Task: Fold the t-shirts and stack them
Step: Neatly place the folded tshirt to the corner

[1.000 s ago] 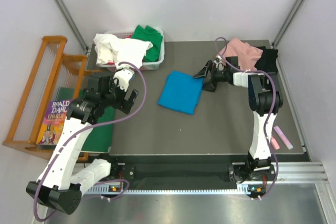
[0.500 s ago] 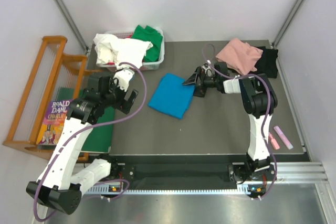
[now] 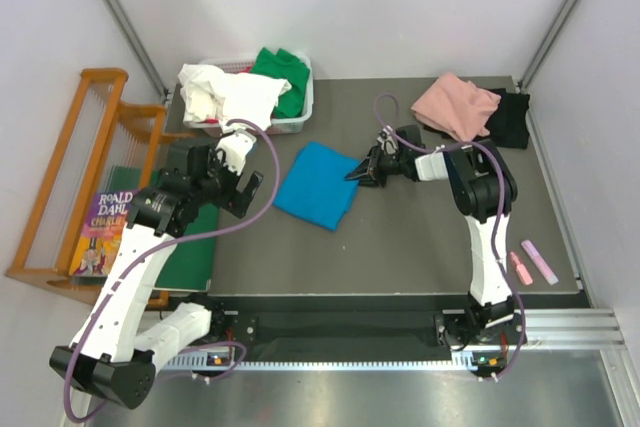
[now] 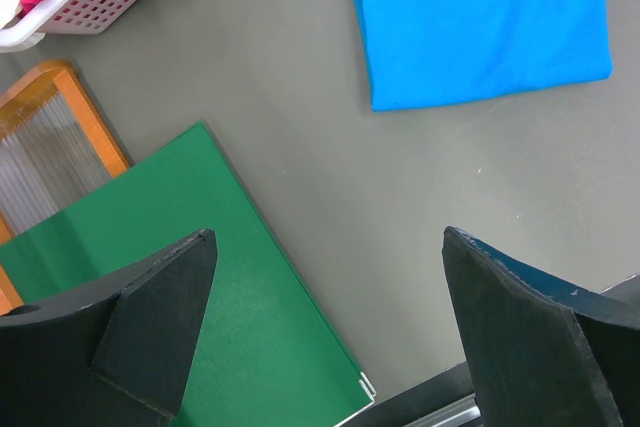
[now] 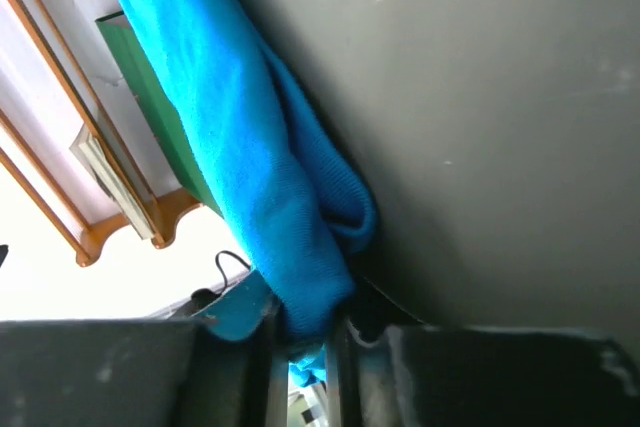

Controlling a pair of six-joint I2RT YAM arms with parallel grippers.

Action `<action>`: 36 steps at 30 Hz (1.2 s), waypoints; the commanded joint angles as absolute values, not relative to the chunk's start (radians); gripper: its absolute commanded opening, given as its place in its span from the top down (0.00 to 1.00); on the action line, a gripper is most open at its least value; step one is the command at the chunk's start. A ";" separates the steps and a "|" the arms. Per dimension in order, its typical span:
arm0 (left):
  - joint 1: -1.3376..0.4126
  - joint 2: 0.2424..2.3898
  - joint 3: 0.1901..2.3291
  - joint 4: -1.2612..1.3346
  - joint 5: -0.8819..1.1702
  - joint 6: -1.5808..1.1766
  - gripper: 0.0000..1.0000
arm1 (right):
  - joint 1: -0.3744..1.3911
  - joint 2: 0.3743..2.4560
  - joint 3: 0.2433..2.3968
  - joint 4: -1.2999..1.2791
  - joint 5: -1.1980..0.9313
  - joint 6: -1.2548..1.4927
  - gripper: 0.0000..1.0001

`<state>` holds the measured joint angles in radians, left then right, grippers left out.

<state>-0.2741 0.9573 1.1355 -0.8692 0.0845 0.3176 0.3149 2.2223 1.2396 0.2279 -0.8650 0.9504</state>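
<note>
A folded bright blue t-shirt (image 3: 318,185) lies flat on the dark mat, left of centre. My right gripper (image 3: 357,175) reaches low to its right edge and is shut on a bunched fold of the blue cloth (image 5: 250,147), which is pinched between the jaws (image 5: 305,347). My left gripper (image 3: 235,182) hangs open above the mat's left side, nothing between its fingers (image 4: 328,237); the blue t-shirt (image 4: 480,22) lies beyond it. A pink t-shirt (image 3: 455,105) rests on a black one (image 3: 510,117) at the back right. White (image 3: 225,92) and green (image 3: 283,72) t-shirts fill a basket.
The white basket (image 3: 285,127) stands at the back left of the mat. A flat green board (image 4: 190,277) lies along the mat's left edge, beside a book (image 3: 105,222) and a wooden frame (image 3: 70,167). Two pink markers (image 3: 535,262) lie near the front right.
My right gripper slid leftward, pushing the blue t-shirt left with it, and closed from open onto the shirt's right edge. The left arm has not moved.
</note>
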 commanded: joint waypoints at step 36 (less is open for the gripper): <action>-0.262 0.910 1.071 -0.851 0.117 0.296 0.01 | -0.155 2.191 2.003 0.095 -0.891 1.129 1.00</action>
